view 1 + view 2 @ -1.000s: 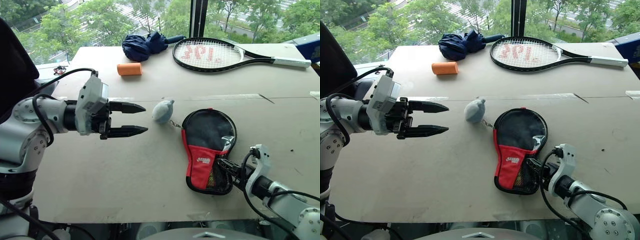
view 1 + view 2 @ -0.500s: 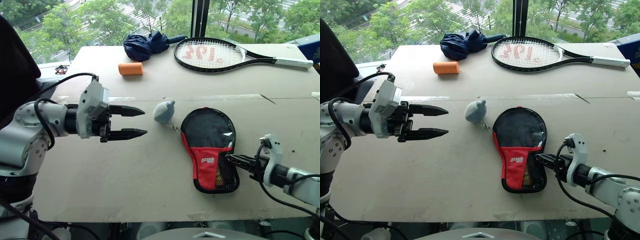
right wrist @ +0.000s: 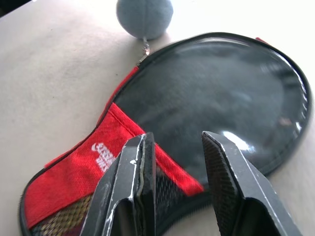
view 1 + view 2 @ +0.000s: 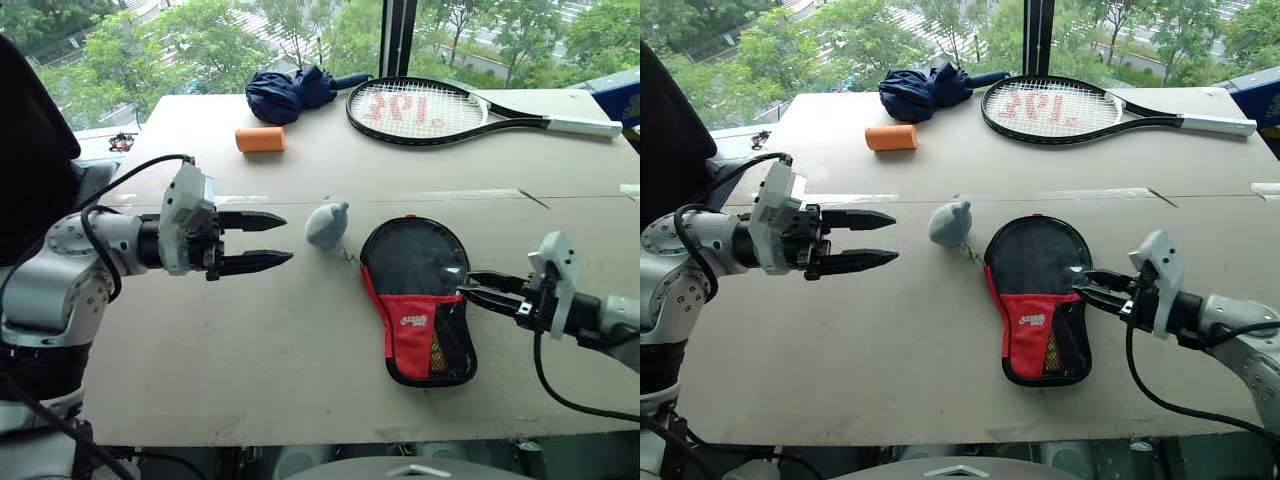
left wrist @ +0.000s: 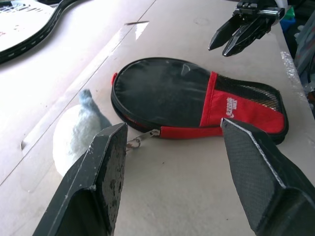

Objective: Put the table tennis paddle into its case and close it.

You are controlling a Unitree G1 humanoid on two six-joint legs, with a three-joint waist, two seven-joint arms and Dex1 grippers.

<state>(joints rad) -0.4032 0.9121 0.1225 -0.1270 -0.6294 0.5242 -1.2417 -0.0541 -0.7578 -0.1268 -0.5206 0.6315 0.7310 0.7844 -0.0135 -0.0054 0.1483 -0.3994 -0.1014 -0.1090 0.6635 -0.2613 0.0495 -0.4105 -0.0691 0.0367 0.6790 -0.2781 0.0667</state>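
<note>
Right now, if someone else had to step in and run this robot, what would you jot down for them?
Left gripper: open, empty, hovering over the table, aimed at the fish charm.
Right gripper: partly open, holding nothing, at the right edge of the case.
Case: flat on the table, charm on its zip pull by the round end; its zip looks shut.
Paddle: its dark face appears to show through the clear side.
Done: paddle seemingly inside, case seemingly closed.
Left: confirm the zip is fully shut, then pull both arms back.

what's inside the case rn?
Through the clear side of the case, only a dark round shape shows; I can't confirm it's the paddle. The handle end is covered by the red panel and mesh.
</note>
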